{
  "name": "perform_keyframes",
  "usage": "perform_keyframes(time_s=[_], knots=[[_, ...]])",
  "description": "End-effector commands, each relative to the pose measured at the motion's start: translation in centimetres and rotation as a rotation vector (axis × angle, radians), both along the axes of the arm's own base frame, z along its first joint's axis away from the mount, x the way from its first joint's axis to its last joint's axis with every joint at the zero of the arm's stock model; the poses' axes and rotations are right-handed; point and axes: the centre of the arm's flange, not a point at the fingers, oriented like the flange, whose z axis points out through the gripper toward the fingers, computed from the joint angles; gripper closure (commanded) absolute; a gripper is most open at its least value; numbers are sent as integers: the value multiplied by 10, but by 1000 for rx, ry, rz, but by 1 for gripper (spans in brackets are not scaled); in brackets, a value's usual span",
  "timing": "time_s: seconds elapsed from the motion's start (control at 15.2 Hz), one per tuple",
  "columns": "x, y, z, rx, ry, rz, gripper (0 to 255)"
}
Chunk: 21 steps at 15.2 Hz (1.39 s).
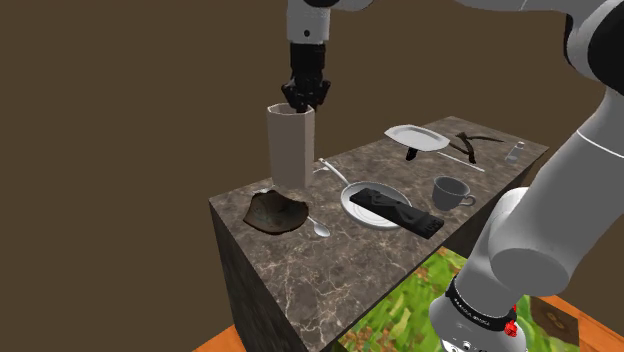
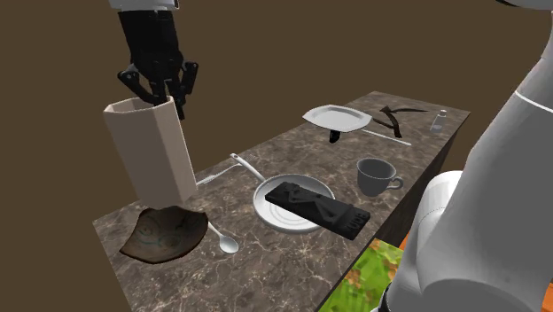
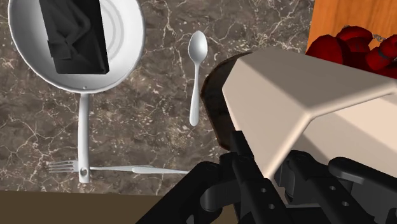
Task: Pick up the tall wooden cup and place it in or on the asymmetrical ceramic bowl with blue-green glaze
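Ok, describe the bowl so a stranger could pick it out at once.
Find the marble-topped counter and go to its end at the shoulder view's left, under the tall pale cup clasped by the pincer. The bowl lies there beside a spoon. It is dark brown, shallow and ragged-rimmed, unlike the round white pan nearby.

Black gripper (image 1: 305,95) clasping the rim of a tall, pale, faceted cup (image 1: 291,150) over a dark brown bowl (image 1: 275,211).
The cup hangs upright at the left end of a dark marbled counter (image 1: 350,265), its base at the bowl's far rim; contact cannot be told. A spoon (image 1: 319,227) lies just right of the bowl. Further right, a white round dish (image 1: 372,218) carries a black slab (image 1: 400,210), with a grey mug (image 1: 452,192) beside it and a white plate (image 1: 417,138) behind.
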Motion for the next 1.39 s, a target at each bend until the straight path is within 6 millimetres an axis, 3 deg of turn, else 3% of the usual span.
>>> perform_keyframes(time_s=[0.0, 0.07, 1.32], knots=[[28, 4, 7, 1, -1, 0, 255], [40, 6, 9, 1, -1, 0, 255], [40, 6, -91, 1, -1, 0, 255]])
